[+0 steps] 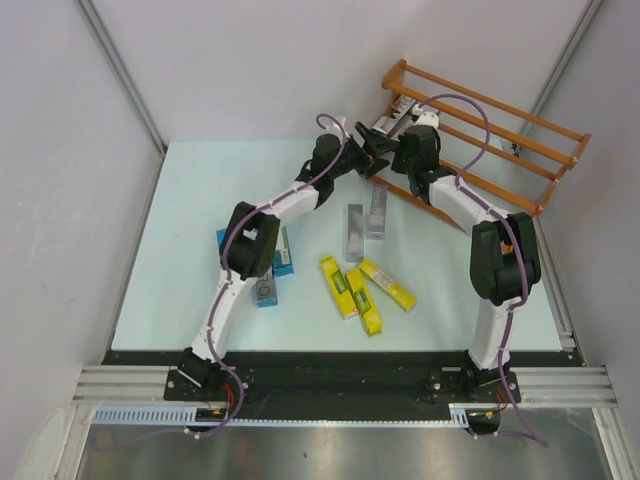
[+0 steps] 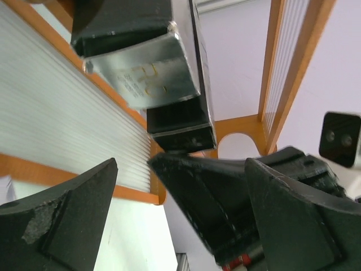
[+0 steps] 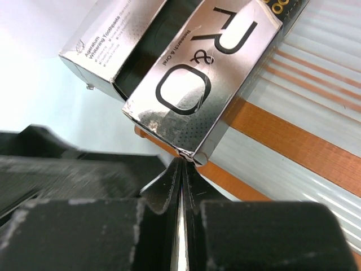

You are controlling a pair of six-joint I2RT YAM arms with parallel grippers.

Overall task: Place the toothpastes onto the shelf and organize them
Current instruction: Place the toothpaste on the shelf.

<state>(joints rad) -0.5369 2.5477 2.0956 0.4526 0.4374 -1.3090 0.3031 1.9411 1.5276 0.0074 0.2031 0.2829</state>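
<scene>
Shelf (image 1: 480,125) stands at the counter's (image 1: 180,220) far right corner. Right claw (image 3: 181,172) is pressed together, its tips against the lower corner of a silver carton (image 3: 203,84) at the shelf's left end. Left claw (image 2: 180,169) is spread, gripping nothing, just beside it. I count three yellow cartons (image 1: 363,300) mid-counter, and two loose silver cartons (image 1: 355,232) just beyond them.

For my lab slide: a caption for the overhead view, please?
Left arm and right arm meet at the wooden rack, three yellow toothpaste boxes and two silver ones lying on the table.
</scene>
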